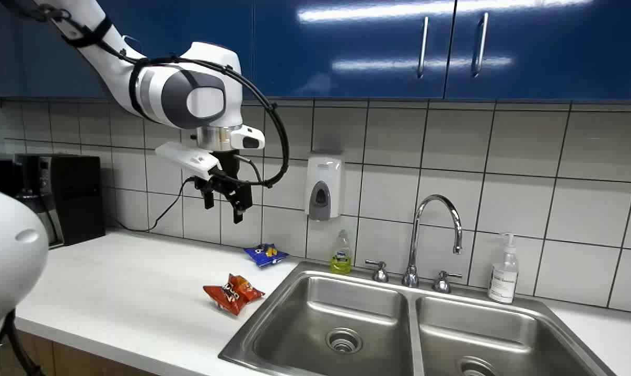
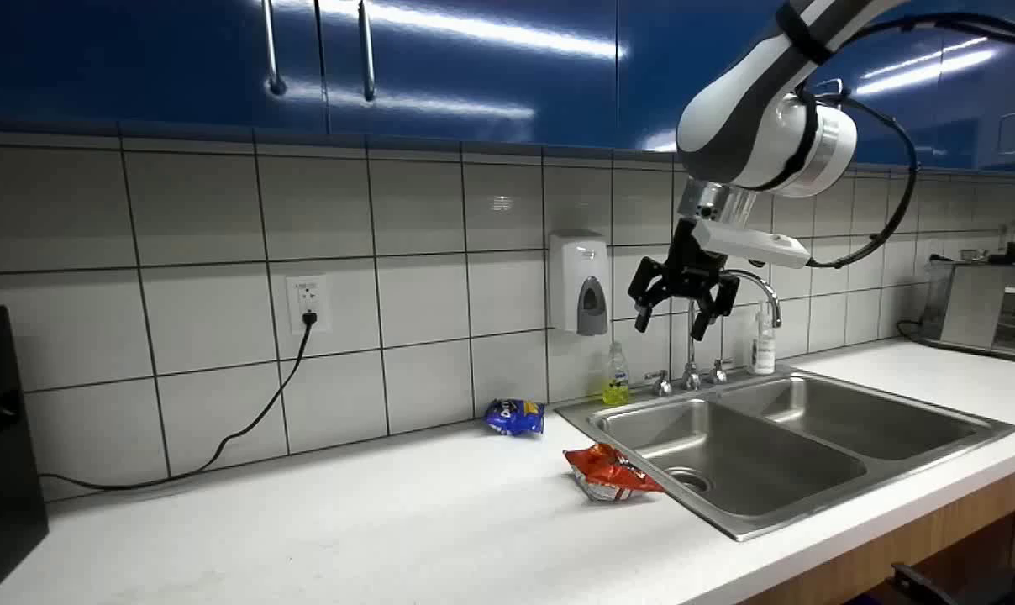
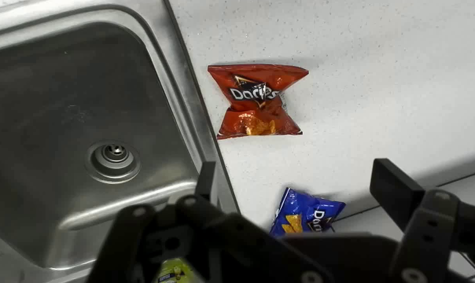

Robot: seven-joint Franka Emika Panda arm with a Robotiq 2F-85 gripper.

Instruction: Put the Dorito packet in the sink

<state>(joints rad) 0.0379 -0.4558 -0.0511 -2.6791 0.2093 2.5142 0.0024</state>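
Note:
The Dorito packet [image 1: 233, 293] is a crinkly red-orange bag lying on the white counter beside the sink. It also shows in an exterior view [image 2: 610, 475] and in the wrist view [image 3: 257, 100], logo facing up. The stainless double-basin sink [image 1: 266, 316] is in both exterior views [image 2: 810, 502]; part of it fills the left of the wrist view [image 3: 180, 90]. My gripper [image 1: 223, 209] is open and empty, well above the counter. Its spread fingers show in an exterior view [image 2: 672, 323] and in the wrist view [image 3: 296, 181]. Nothing lies between the fingers.
A small blue packet [image 1: 266, 255] lies near the tiled wall. A yellow soap bottle [image 1: 341, 265], chrome faucet [image 1: 415, 245] and pump bottle [image 1: 503, 279] stand along the sink's back. A soap dispenser [image 1: 324, 188] hangs on the wall. Blue cabinets [image 1: 347, 47] are overhead.

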